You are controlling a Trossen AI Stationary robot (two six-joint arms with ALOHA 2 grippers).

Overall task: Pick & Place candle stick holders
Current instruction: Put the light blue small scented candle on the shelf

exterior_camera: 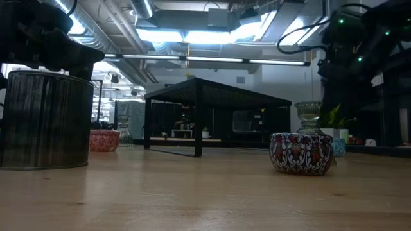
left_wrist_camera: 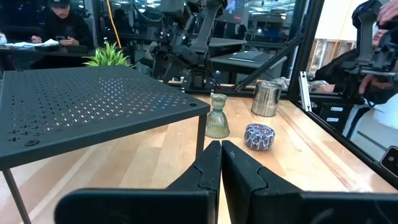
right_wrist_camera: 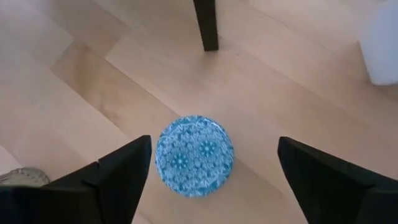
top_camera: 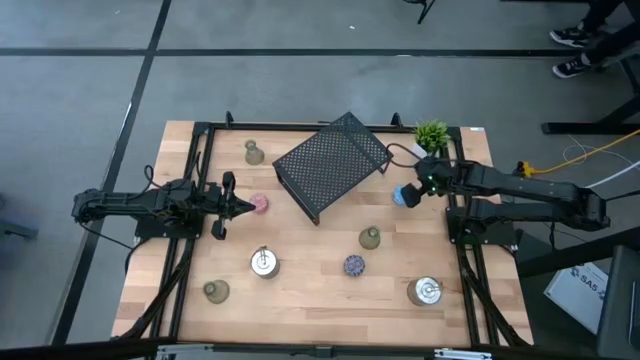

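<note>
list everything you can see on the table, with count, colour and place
olive-green glass candle holders: three; far left, centre right, near left
shiny silver cylindrical holders: two; near centre, near right
pink cup holder: one; at left gripper tip
blue patterned round holder: one; on the wood, between the right fingers
purple patterned round holder: one; near centre
black wire-mesh rack: one; far centre
green potted plant: one; far right
left gripper: shut, beside pink holder
right gripper: open over blue holder
</note>
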